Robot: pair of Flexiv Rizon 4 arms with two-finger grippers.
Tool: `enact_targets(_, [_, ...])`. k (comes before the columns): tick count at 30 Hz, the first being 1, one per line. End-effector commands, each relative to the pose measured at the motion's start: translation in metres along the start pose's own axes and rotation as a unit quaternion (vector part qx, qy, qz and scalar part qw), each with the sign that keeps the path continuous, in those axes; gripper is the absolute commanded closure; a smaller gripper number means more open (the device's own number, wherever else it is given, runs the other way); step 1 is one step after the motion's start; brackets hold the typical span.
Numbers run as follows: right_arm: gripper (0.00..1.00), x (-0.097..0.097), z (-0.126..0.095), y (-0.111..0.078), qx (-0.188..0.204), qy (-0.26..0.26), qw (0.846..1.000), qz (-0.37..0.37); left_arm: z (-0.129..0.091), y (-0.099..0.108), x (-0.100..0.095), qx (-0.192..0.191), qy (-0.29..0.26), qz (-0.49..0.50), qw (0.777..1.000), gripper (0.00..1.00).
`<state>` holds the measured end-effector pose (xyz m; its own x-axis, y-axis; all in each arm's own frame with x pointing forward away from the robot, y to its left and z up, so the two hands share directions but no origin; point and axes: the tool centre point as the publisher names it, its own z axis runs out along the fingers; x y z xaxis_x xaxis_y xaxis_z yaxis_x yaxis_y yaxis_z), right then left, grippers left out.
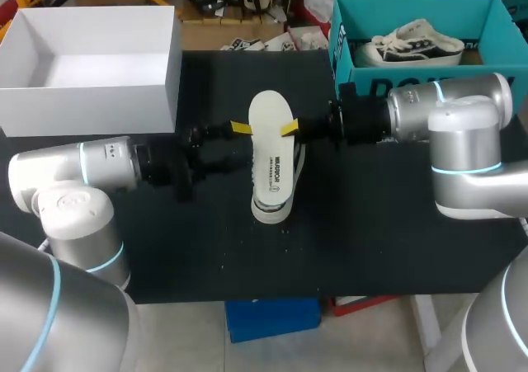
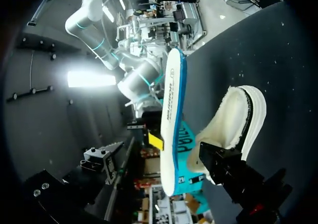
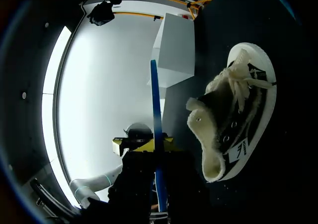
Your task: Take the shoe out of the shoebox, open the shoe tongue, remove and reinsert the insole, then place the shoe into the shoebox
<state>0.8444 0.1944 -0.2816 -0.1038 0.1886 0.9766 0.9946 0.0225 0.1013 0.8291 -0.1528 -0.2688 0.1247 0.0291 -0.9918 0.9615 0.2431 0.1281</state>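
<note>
Shoe [image 3: 238, 114]: found standing on its sole on the black table [image 1: 371, 240], about mid-table, heel end nearest the robot and toe pointing away. Noted black canvas upper, white laces, white sole rim and pale fleece lining at the open collar.

Just above it, and apart from it: recorded the insole [image 1: 271, 153], held level and lengthwise over the shoe, white face up, blue underside down.

Right gripper [image 1: 289, 128]: seen clamped on the insole's right edge, a yellow tip on either face in the right wrist view.

Left gripper [image 1: 241, 129]: logged at the insole's left edge, straight across from the right one. Could not tell whether closed on the insole or merely beside it.

Noted both arms roughly in line across the table, one from each side.

Farther back, left: logged an open-topped white box [image 1: 91, 100] at the table's far corner.

Farther back, right: logged an open teal box [image 1: 340, 42] with a second shoe [image 1: 417, 46] lying inside.
</note>
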Motion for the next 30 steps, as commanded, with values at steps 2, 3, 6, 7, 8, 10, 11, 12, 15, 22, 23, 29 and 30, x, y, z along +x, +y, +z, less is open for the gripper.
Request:
enact_targets(2, [1.00,0.000,0.001,0.000,0.000,-0.001,1.000,0.000,0.012,0.007,0.009,-0.009,-0.022,0.000,1.000,0.22])
enact_targets(3, [1.00,0.000,0.001,0.000,0.000,-0.001,1.000,0.000,0.014,0.008,0.010,-0.009,-0.022,0.000,1.000,0.25])
enact_targets(6, [1.00,0.000,0.001,0.000,0.000,-0.001,1.000,0.000,0.017,0.011,0.010,-0.010,-0.030,0.001,1.000,0.33])
enact_targets(7, [1.00,0.000,0.001,0.000,0.000,-0.001,1.000,0.000,0.019,0.011,0.009,-0.010,-0.031,0.002,0.999,0.36])
enact_targets(8, [1.00,0.000,0.001,0.000,0.000,-0.001,1.000,0.000,0.020,0.012,0.009,-0.009,-0.033,0.003,0.999,0.36])
enact_targets(10, [1.00,0.000,0.001,0.000,0.000,-0.001,1.000,0.000,0.023,0.013,0.010,-0.006,-0.034,0.004,0.999,0.36])
enact_targets(11, [1.00,0.000,0.001,0.000,0.000,-0.001,1.000,0.000,0.024,0.013,0.010,-0.005,-0.034,0.005,0.999,0.36])
enact_targets(12, [1.00,0.000,0.001,0.000,0.000,-0.001,1.000,0.000,0.025,0.013,0.011,-0.001,-0.035,0.004,0.999,0.35])
enact_targets(15, [1.00,0.000,0.001,0.000,0.000,-0.001,1.000,0.000,0.029,0.013,0.010,0.002,-0.036,0.005,0.999,0.42])
enact_targets(22, [1.00,0.000,0.001,0.000,0.000,-0.001,1.000,0.000,0.036,0.013,0.012,0.014,-0.035,0.008,0.999,0.58])
enact_targets(23, [1.00,0.000,0.001,0.000,0.000,-0.001,1.000,0.000,0.037,0.012,0.012,0.015,-0.035,0.008,0.999,0.58])
enact_targets(29, [1.00,0.000,0.001,0.000,0.000,-0.001,1.000,0.000,0.041,0.009,0.012,0.022,-0.036,0.008,0.999,0.58])
enact_targets(30, [1.00,0.000,0.001,0.000,0.000,-0.001,1.000,0.000,0.041,0.009,0.012,0.023,-0.036,0.008,0.999,0.59])
